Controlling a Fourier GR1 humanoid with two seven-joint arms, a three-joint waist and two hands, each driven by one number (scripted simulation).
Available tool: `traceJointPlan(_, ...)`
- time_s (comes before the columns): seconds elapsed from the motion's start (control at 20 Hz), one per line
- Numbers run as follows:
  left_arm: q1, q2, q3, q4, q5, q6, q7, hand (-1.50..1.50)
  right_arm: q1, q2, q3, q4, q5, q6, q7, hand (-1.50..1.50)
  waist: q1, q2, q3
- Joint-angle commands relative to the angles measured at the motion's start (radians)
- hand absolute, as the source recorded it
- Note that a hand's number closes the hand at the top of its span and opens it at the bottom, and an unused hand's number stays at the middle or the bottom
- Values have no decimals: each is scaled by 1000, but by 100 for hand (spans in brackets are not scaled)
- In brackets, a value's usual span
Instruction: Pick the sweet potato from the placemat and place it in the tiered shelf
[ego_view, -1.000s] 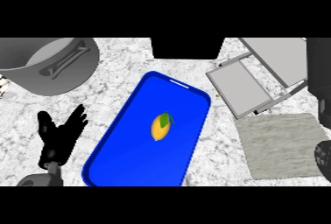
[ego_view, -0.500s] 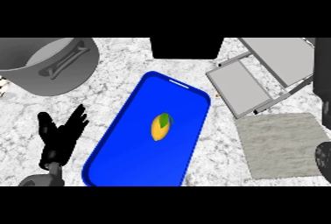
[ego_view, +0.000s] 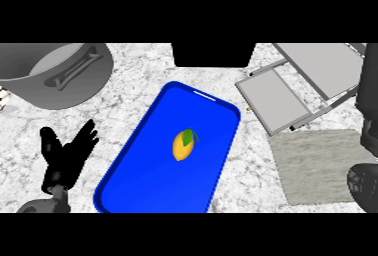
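A fruit, a yellow-orange oval with a green tip, lies near the middle of the blue tray (ego_view: 148, 175). The grey tiered shelf (ego_view: 277, 97) stands at the upper right, just beyond the tray's far right corner. My left hand (ego_view: 65, 157) rests open on the counter left of the tray, fingers pointing up, holding nothing. My right hand (ego_view: 368, 115) shows only as a dark shape along the right edge, next to the shelf and well apart from the fruit.
A large grey pot (ego_view: 52, 75) with a handle sits at the upper left. A grey cloth (ego_view: 314, 167) lies on the marble counter below the shelf. A black block (ego_view: 212, 54) stands at the top centre.
The dark shape of my right arm has come slightly further in from the right edge. The left hand and the fruit have not moved.
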Motion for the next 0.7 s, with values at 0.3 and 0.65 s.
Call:
traceJointPlan(0.3,-2,12,14,5,-4,-9,1,0,47,11,-1,-235,203,-116,184,-150,-16,-7,-1)
traceJointPlan(0.65,41,-12,18,-11,-5,14,-9,0,94,36,-41,-589,310,30,201,-150,-34,-17,-1)
